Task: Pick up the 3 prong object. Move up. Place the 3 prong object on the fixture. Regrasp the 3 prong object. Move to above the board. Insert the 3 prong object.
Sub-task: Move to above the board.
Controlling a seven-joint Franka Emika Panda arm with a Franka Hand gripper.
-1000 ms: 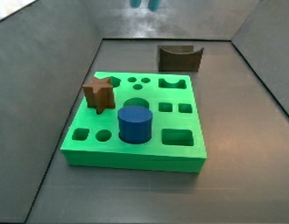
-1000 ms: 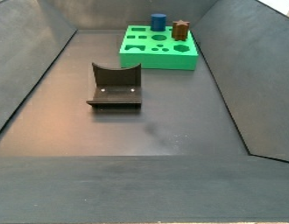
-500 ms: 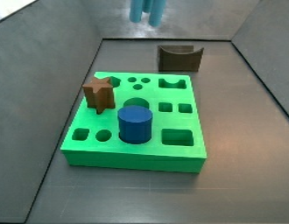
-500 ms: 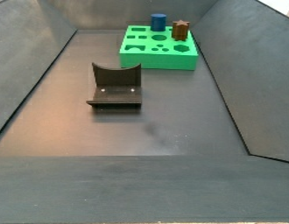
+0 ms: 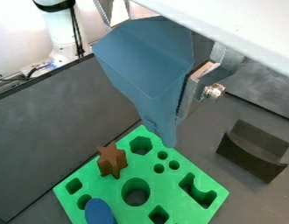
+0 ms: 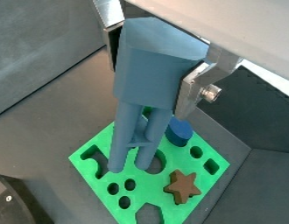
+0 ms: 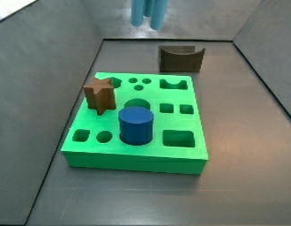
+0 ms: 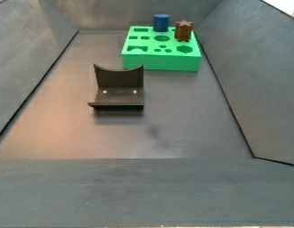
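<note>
My gripper (image 6: 153, 66) is shut on the light grey-blue 3 prong object (image 6: 147, 87), its silver fingers (image 6: 200, 80) clamping the block body, prongs pointing down. In both wrist views the object (image 5: 144, 66) hangs high above the green board (image 5: 74, 194). In a side view only the prong tips (image 7: 149, 12) show at the top edge, above the board's (image 7: 136, 156) far side. The dark brown fixture (image 7: 181, 58) stands bare beyond the board; in the other side view the fixture (image 8: 116, 87) sits mid-floor with the board (image 8: 174, 63) behind it.
A dark blue cylinder (image 7: 136, 124) and a brown star-shaped peg (image 7: 100, 94) stand in the board. They also show in the wrist views: cylinder (image 6: 179, 132), star peg (image 5: 110, 160). Grey sloped walls enclose the floor.
The prongs have come lower into the side view than a second ago. Over the last half second they hardly moved.
</note>
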